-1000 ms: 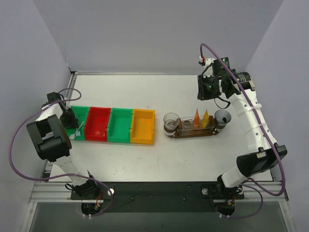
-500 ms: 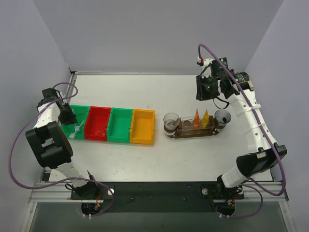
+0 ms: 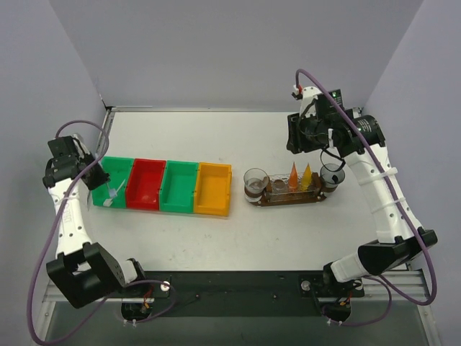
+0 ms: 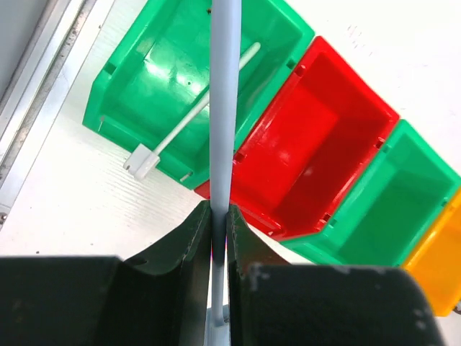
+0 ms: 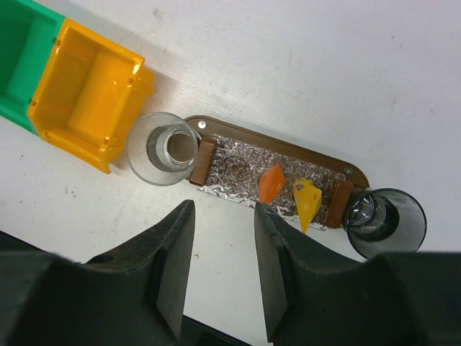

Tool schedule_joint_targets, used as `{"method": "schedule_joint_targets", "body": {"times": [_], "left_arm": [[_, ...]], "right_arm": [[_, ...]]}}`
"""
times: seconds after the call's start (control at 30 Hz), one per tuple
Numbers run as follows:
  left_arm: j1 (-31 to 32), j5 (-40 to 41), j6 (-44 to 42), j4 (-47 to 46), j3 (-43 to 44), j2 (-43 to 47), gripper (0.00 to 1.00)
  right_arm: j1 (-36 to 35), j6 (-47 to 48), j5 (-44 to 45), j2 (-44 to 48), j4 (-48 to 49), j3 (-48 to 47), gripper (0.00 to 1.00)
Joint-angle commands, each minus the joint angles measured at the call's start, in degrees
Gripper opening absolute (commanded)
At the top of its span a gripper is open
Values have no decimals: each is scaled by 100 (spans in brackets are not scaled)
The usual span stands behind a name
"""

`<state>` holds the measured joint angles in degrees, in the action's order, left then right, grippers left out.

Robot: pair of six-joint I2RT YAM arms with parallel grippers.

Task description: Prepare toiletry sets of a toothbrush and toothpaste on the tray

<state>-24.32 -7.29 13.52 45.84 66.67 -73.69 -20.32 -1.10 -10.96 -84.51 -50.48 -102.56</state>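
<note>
place: lab | cue: grey walls (image 3: 230, 50) boxing white table (image 3: 216, 238) (robot cell)

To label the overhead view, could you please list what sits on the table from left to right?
green bin → red bin → second green bin → yellow-orange bin → clear cup → orange toothpaste tube → yellow toothpaste tube → dark cup

No readable text, label, brand, number or sign appeared in any view.
</note>
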Motion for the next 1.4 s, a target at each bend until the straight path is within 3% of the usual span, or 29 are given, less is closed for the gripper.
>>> {"method": "schedule_joint_targets", "body": {"times": [0.0, 0.17, 0.3, 0.43, 0.67, 0.83, 1.07, 1.37], "left_arm": [[180, 105, 414, 424, 301, 487, 0], [945, 201, 836, 390, 592, 785, 0], [1893, 438, 1538, 223, 864, 953, 0], [3280, 685, 2057, 48, 1084, 822, 0], [4828, 940, 3173, -883, 1207, 496, 0], [5480, 896, 3754, -1498, 1357, 136, 0], [6158, 913, 4869, -2571, 777, 127, 0], [6527, 931, 5090, -2923, 698, -31, 0]], "right_arm": [[-157, -144, -37, 408, 152, 157, 38], [-280, -364, -169, 655, 310, 368, 42], [-376, -662, -248, 743, 398, 448, 44], [-587, -917, -319, 760, 469, 465, 48], [-1009, -1594, -529, 901, 890, 693, 50], [-1343, -2095, -793, 910, 1346, 1044, 50], [-1721, -2781, -1470, 866, 2226, 1546, 50], [-1800, -2930, -1901, 559, 2385, 1573, 48]]}}
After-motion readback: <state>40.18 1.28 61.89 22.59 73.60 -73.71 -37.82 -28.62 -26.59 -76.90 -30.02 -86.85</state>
